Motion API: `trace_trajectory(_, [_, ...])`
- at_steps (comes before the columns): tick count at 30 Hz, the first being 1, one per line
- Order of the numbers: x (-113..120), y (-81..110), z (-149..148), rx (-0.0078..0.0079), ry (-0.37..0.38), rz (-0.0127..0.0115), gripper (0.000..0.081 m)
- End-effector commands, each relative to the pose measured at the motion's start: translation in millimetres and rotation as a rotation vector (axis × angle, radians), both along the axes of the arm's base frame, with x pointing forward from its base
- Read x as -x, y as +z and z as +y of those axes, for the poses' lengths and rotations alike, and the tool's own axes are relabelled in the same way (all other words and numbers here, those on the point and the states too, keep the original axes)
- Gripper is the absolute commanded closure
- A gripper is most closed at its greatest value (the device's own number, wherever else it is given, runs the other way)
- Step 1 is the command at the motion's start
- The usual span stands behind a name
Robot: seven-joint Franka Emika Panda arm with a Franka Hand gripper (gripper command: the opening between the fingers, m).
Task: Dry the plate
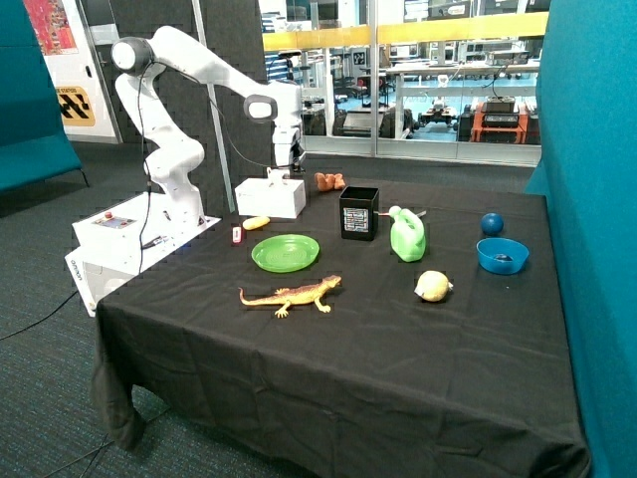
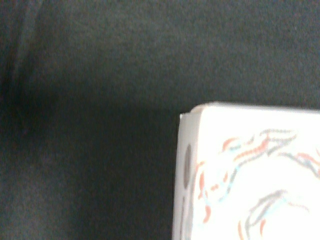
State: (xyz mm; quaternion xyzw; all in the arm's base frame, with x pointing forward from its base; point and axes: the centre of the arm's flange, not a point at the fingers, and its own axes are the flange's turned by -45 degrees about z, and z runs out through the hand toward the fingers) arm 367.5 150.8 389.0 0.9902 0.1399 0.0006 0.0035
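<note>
The bright-green plate (image 1: 286, 252) lies flat on the black tablecloth, near the table's left side and in front of a white box (image 1: 270, 197). My gripper (image 1: 288, 165) hangs just above the back of that white box, well behind the plate. A bit of white material (image 1: 276, 174) sticks up from the box top next to the gripper. The wrist view shows only a corner of the white box (image 2: 250, 175), with a faint coloured pattern, and the dark cloth (image 2: 100, 100). The plate is out of the wrist view.
Near the plate lie a toy lizard (image 1: 294, 293), a yellow piece (image 1: 256, 223) and a small red-and-white item (image 1: 237, 235). Further along stand a black cup (image 1: 358, 213), green jug (image 1: 407, 236), lemon (image 1: 432, 286), blue bowl (image 1: 502, 256), blue ball (image 1: 492, 223) and a brown toy (image 1: 329, 181).
</note>
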Motion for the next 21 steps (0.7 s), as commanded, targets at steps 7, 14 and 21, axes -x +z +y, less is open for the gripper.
trace_trajectory(7, [13, -2.2, -14, -0.0067, 0.025, 0.0022, 0.0337])
trace_trajectory(14, [19, -6.6, -24, -0.0067, 0.021, 0.0022, 0.0327])
trace_trajectory(21, [10, -5.3, -29, -0.0067, 0.02, 0.0022, 0.0184])
